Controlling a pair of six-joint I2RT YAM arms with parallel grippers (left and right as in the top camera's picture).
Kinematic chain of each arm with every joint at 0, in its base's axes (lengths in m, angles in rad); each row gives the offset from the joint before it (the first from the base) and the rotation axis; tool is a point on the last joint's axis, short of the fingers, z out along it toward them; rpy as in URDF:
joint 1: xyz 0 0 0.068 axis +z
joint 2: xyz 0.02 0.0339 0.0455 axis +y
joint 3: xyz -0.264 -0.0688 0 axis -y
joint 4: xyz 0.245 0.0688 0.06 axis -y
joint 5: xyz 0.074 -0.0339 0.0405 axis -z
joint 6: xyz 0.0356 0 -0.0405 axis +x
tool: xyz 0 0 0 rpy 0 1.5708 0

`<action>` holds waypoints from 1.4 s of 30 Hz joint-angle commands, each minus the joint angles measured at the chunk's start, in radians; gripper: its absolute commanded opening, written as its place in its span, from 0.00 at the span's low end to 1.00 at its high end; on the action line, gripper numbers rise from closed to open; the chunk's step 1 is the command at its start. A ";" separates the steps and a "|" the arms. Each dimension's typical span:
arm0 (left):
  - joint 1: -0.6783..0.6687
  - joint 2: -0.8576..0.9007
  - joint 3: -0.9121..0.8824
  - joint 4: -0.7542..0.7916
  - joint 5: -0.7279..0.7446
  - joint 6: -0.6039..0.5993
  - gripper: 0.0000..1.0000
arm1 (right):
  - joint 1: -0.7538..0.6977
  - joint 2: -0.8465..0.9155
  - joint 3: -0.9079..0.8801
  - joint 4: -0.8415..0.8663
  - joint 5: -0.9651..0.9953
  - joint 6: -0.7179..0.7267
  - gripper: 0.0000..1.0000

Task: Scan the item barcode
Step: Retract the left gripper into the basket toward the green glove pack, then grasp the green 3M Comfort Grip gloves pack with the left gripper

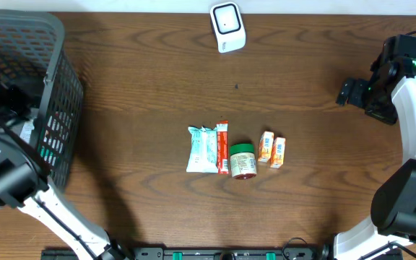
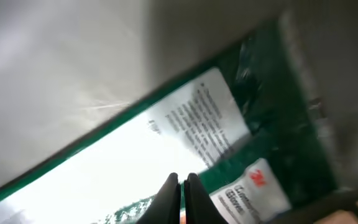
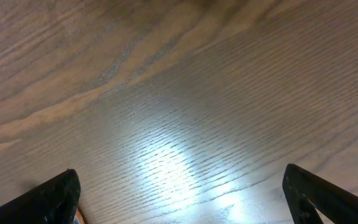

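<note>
The green and white pack (image 2: 135, 162) lies inside the grey basket (image 1: 49, 87) at the left side of the table (image 1: 136, 79). The left wrist view sees it from very close and a bit blurry. It looks flat and thin, with a shiny skin and small print on a white label, so I think it is light, bendy and a little slippery. A good place to pinch it would be along a thin edge, not on the wide flat face. I cannot see where its barcode is. The left gripper (image 2: 180, 186) is right over the pack with its two fingers pressed together and almost no gap. I cannot tell if a bit of the pack is caught between them or if they closed on nothing. The basket walls are tall and close around, so the pack has to go up and over the rim to get out. The white scanner (image 1: 227, 27) sits at the far edge of the table, well apart from the basket. In the middle of the table lie a blue and white packet (image 1: 201, 149), a red bar (image 1: 222, 146), a green-lidded jar (image 1: 242, 160) and two small orange boxes (image 1: 271, 150), all close together and off to the side of the way to the scanner. The right gripper (image 3: 185, 199) hangs over bare wood at the right side, fingers spread wide, holding nothing.
</note>
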 commanded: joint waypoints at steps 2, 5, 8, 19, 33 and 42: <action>0.033 -0.192 0.028 0.018 -0.007 -0.076 0.24 | 0.000 -0.011 0.011 -0.001 0.009 -0.007 0.99; 0.031 -0.204 0.027 0.000 -0.013 -0.003 0.64 | 0.000 -0.011 0.011 -0.001 0.009 -0.007 0.99; 0.024 -0.194 -0.021 -0.009 -0.013 0.038 0.76 | 0.000 -0.011 0.011 -0.001 0.009 -0.007 0.99; -0.047 -0.177 -0.255 0.039 0.119 0.226 0.87 | 0.000 -0.011 0.011 -0.001 0.009 -0.007 0.99; -0.145 -0.177 -0.368 0.151 -0.112 0.300 0.88 | 0.000 -0.011 0.011 -0.001 0.009 -0.007 0.99; -0.145 -0.169 -0.504 0.323 -0.257 0.275 0.91 | 0.000 -0.011 0.011 -0.001 0.009 -0.007 0.99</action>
